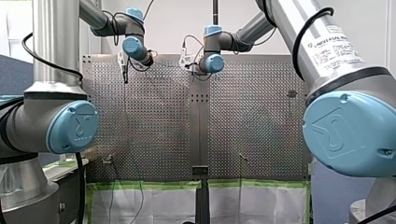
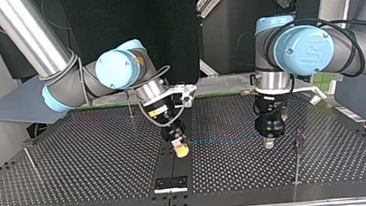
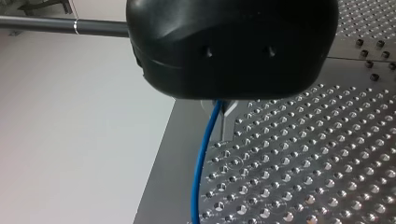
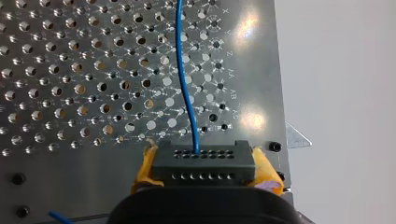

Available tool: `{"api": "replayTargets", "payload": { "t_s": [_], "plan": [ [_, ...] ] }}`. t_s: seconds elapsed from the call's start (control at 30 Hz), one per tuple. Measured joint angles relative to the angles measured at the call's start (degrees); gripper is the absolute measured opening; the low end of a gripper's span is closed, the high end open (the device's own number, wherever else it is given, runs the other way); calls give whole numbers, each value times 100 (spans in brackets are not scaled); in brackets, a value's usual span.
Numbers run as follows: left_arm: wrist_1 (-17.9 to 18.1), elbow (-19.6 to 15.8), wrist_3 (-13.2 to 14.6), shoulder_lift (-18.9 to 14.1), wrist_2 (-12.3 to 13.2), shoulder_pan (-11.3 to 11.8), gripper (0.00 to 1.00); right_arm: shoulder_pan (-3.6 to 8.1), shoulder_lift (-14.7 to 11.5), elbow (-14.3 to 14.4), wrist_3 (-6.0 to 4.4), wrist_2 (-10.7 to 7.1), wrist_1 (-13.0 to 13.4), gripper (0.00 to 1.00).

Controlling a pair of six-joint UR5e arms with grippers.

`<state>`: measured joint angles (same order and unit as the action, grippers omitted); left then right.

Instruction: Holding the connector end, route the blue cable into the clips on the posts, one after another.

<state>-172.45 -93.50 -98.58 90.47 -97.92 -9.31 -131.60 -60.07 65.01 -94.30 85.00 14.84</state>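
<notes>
My right arm (image 1: 327, 51) reads "UNIVERSAL ROBOTS"; my right gripper (image 4: 204, 170) clamps the black connector (image 4: 203, 161). The blue cable (image 4: 184, 79) reaches my left gripper (image 2: 269, 144), whose grip I cannot tell.

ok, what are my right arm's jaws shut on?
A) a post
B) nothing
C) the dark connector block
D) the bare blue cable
C: in the right wrist view the yellow pads press both ends of the dark connector block, with the blue cable running out of it.
</notes>
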Motion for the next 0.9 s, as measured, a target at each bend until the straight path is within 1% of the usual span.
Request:
{"api": "replayTargets", "payload": {
  "t_s": [0.17,0.37,0.53,0.63,0.77,0.9],
  "plan": [
    [-5,0,15,0,-59,-31,0,-3,0,0,5,0,-6,0],
    [-16,0,54,43,-97,-139,0,3,0,42,6,2,-16,0],
    [-87,0,197,296,-248,-272,0,13,3,145,24,12,-21,0],
    [-97,0,231,438,-320,-343,0,14,3,206,29,34,-19,0],
    [-92,0,236,511,-357,-423,0,18,5,339,24,109,-4,0],
    [-85,-10,248,577,-432,-526,0,22,7,499,-16,174,16,0]
  ]
}}
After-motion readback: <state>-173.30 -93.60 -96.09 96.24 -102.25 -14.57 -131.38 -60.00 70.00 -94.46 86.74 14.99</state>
